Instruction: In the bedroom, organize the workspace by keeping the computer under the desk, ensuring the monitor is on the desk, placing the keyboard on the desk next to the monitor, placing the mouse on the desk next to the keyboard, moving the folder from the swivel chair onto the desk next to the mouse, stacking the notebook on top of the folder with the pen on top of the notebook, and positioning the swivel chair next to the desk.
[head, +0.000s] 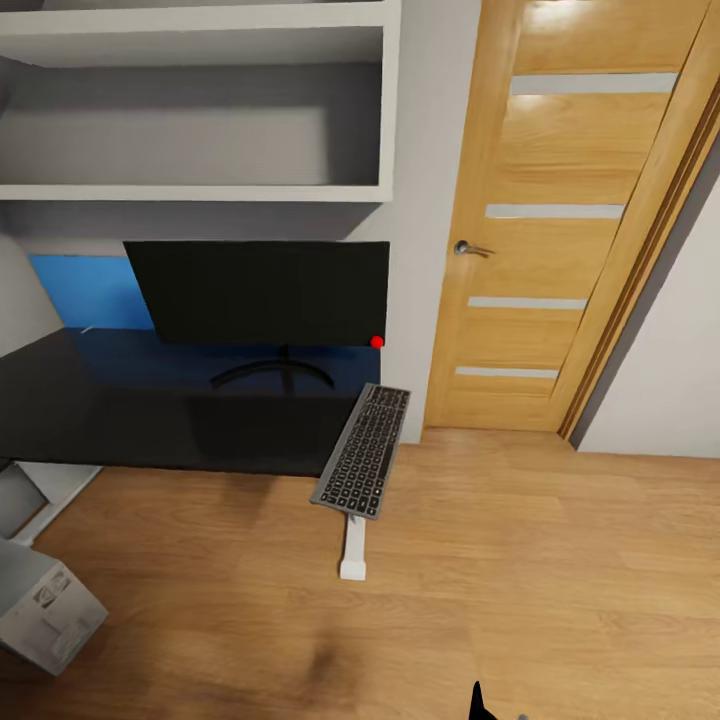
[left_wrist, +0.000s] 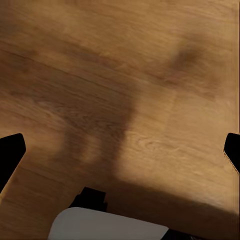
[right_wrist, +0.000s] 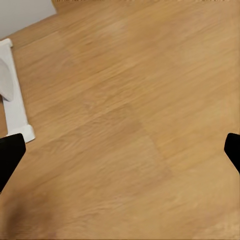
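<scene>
We are facing the desk (head: 150, 420), both grippers spread wide and carrying nothing.

The monitor (head: 257, 293) is standing at 12 o'clock. The computer (head: 45, 605) is sitting on the floor at 10 o'clock. The keyboard (head: 363, 450) is overhanging the desk's corner at 12 o'clock; likely light, stiff, slick, best pinched across its long edges. The left gripper (left_wrist: 120, 155) and right gripper (right_wrist: 120, 155) are hanging over bare floor.

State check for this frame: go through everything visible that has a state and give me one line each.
monitor: upright on the desk, screen dark
keyboard: on the desk's right end, overhanging its edge
computer: on the floor
door: closed
left gripper: open, empty
right gripper: open, empty
</scene>
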